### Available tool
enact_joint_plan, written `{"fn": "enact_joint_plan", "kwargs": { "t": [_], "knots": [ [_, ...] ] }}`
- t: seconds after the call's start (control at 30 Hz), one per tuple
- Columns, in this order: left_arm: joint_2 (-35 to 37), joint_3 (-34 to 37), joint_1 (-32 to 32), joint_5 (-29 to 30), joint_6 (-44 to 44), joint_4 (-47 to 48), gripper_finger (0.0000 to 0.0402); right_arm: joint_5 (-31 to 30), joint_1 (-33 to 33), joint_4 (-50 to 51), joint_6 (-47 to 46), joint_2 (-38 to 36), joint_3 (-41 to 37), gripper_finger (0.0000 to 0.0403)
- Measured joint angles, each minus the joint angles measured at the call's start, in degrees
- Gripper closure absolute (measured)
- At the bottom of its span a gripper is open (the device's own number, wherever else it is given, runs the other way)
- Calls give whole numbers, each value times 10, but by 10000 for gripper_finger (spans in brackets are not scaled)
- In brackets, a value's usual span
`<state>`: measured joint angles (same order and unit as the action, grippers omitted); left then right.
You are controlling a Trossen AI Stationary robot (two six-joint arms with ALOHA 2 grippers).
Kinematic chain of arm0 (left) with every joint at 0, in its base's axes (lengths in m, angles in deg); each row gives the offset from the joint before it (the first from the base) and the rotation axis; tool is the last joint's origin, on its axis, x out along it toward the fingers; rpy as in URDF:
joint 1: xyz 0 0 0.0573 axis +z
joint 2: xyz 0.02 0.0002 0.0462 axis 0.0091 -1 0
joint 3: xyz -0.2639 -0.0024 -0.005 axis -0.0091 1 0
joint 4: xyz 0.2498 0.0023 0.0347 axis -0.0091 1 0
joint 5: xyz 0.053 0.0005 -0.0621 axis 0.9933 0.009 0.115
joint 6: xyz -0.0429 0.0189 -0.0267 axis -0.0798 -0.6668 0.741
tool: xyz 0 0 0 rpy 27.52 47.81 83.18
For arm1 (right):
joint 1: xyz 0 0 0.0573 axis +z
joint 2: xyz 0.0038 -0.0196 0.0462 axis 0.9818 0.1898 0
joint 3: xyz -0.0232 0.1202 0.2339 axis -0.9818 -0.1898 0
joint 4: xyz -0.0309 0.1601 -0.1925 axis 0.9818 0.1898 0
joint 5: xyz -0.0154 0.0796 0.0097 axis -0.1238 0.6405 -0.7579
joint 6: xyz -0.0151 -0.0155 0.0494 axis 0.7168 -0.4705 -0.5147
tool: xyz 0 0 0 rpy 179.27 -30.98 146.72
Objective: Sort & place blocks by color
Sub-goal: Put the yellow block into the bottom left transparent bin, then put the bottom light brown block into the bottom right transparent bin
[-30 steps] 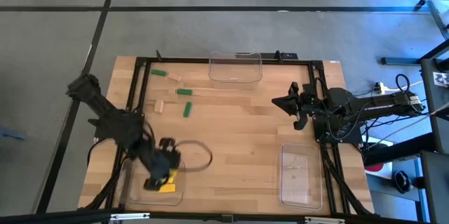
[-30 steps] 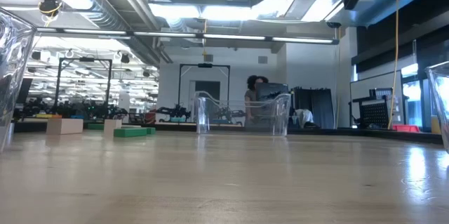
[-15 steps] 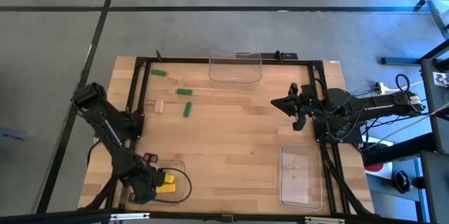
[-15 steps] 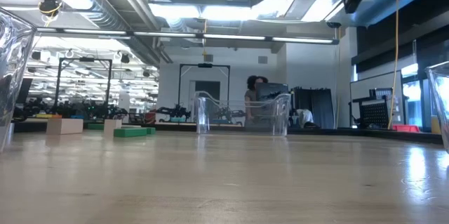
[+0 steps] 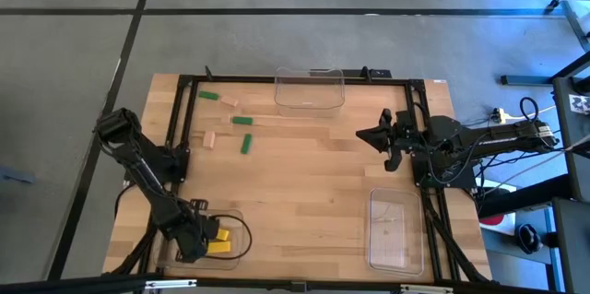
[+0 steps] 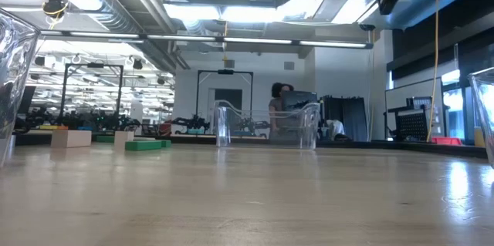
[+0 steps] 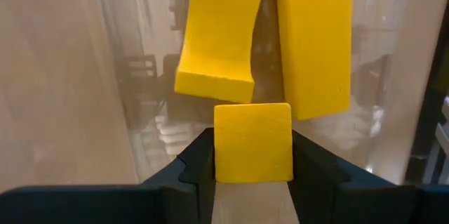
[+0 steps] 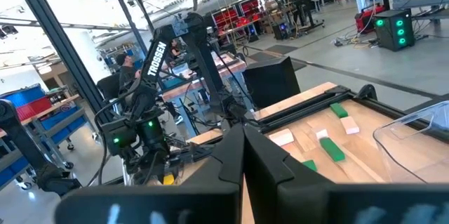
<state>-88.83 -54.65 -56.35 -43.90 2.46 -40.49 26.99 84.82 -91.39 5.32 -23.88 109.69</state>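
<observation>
My left gripper (image 5: 205, 240) is low inside the clear near-left tray (image 5: 235, 218), shut on a yellow block (image 7: 252, 143). Two more yellow blocks (image 7: 217, 34) (image 7: 313, 41) lie on the tray floor just beyond it, seen in the high view as a yellow patch (image 5: 219, 242). Three green blocks (image 5: 209, 95) (image 5: 241, 121) (image 5: 246, 144) and two tan blocks (image 5: 229, 102) (image 5: 210, 139) lie flat on the table's far-left part. My right gripper (image 5: 367, 135) waits shut, off the table surface by the right edge, touching nothing. My left gripper pinches the yellow block (image 7: 252, 161) between its two fingers (image 7: 200, 164), one on each side face. The fingers point almost straight down into the tray. Whether the block touches the tray floor does not show.
A clear tray (image 5: 309, 88) stands at the middle of the far edge, and another (image 5: 395, 229) near the right near corner. A black frame (image 5: 177, 123) runs along the table's sides. The middle of the table (image 5: 313, 183) is bare wood. People and workbenches show in the room behind.
My left gripper moved toward the near-left corner and came down into the near-left tray, carrying the yellow block, then barely shifted in the last half second. My right arm kept still.
</observation>
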Motion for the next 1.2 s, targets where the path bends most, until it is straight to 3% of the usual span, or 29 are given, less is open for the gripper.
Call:
{"fn": "enact_joint_plan", "kwargs": {
  "t": [0.23, 0.63, 0.93, 1.2],
  "knots": [
    [0, 0, 0, -4, 4, 2, 205, 0, 0, 0, 0, 0, 0, 393],
    [14, 0, 1, -86, 19, 4, 197, 0, 0, 0, -2, 0, 0, 393],
    [132, 0, 11, -89, 38, 5, 197, 0, 0, 0, -4, 0, 0, 393],
    [248, -10, 90, -16, 34, 10, 201, 0, 0, 0, -4, 0, 0, 393]
  ]
}}
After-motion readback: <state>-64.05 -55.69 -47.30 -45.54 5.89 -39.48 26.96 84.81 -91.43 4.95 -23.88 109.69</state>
